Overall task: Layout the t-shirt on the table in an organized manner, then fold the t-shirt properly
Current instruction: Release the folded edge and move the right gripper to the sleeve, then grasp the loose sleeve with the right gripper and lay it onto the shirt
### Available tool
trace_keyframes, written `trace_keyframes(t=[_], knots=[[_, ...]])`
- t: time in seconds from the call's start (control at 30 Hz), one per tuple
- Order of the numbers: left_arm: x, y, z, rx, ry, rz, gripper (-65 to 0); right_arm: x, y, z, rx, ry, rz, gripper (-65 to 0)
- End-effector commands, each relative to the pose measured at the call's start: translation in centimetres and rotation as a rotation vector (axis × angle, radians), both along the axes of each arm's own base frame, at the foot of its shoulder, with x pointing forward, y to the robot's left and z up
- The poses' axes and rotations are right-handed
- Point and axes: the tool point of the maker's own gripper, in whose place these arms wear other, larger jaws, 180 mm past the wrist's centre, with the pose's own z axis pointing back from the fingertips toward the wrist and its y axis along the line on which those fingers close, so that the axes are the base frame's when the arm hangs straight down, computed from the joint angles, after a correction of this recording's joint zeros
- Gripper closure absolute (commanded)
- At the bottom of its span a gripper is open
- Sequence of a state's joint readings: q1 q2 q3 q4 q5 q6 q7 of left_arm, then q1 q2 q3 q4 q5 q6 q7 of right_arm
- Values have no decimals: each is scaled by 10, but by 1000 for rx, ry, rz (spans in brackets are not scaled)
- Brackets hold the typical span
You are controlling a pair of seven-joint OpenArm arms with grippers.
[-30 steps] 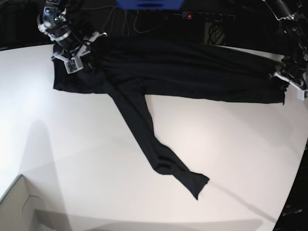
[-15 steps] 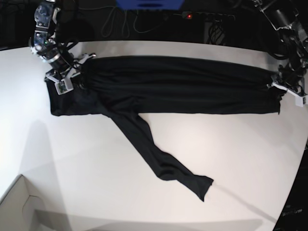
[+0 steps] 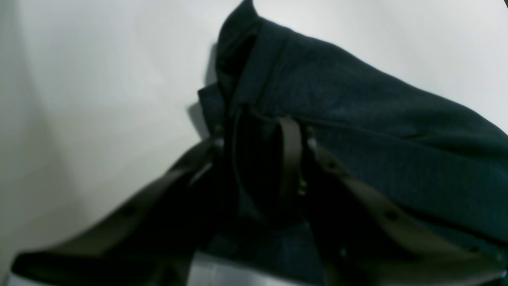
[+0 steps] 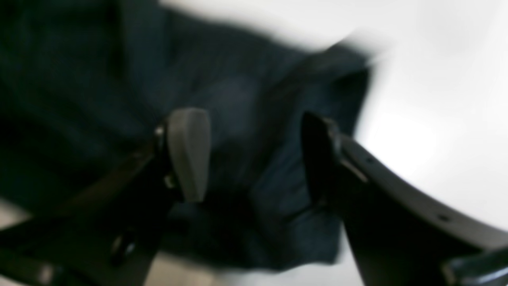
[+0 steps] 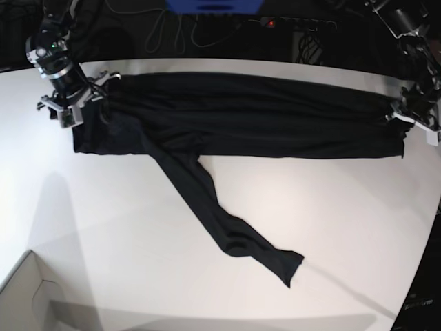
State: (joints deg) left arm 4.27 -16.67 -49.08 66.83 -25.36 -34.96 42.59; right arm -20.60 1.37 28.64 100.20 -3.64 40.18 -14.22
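The black t-shirt (image 5: 255, 117) lies stretched in a long band across the far side of the white table (image 5: 207, 227), with one long part (image 5: 220, 221) trailing diagonally toward the near right. In the base view my right gripper (image 5: 78, 101) is over the shirt's left end. The right wrist view is blurred and shows that gripper (image 4: 254, 159) open, with the t-shirt (image 4: 246, 99) behind the gap and not pinched. My left gripper (image 5: 408, 117) is at the shirt's right end. In the left wrist view this gripper (image 3: 258, 159) is shut on a bunched fold of the t-shirt (image 3: 357, 119).
A pale cardboard box corner (image 5: 27, 296) juts in at the near left. Behind the table's far edge are dark cables, a power strip with a red light (image 5: 272, 23) and a blue object (image 5: 213, 5). The table's curved edge runs down the right side.
My right gripper has opened and let go of the shirt's left end, moving left and farther back. The shirt's band has been drawn straighter. The left gripper keeps its hold.
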Motion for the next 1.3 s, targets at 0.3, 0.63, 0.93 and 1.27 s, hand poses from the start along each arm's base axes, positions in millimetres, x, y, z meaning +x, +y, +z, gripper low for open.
trace_keyframes(t=[0.3, 0.63, 0.93, 1.27], knots=[[-8, 4, -5, 25, 62, -8, -282, 60, 43, 63, 43, -230, 83, -396], [-3, -3, -7, 7, 51, -7, -284, 139, 183, 54, 113, -127, 444, -395], [1, -4, -6, 6, 43, -9, -284, 191, 209, 12, 182, 10, 506, -395], [1, -4, -5, 8, 43, -9, -284, 194, 199, -15, 234, 52, 483, -394]])
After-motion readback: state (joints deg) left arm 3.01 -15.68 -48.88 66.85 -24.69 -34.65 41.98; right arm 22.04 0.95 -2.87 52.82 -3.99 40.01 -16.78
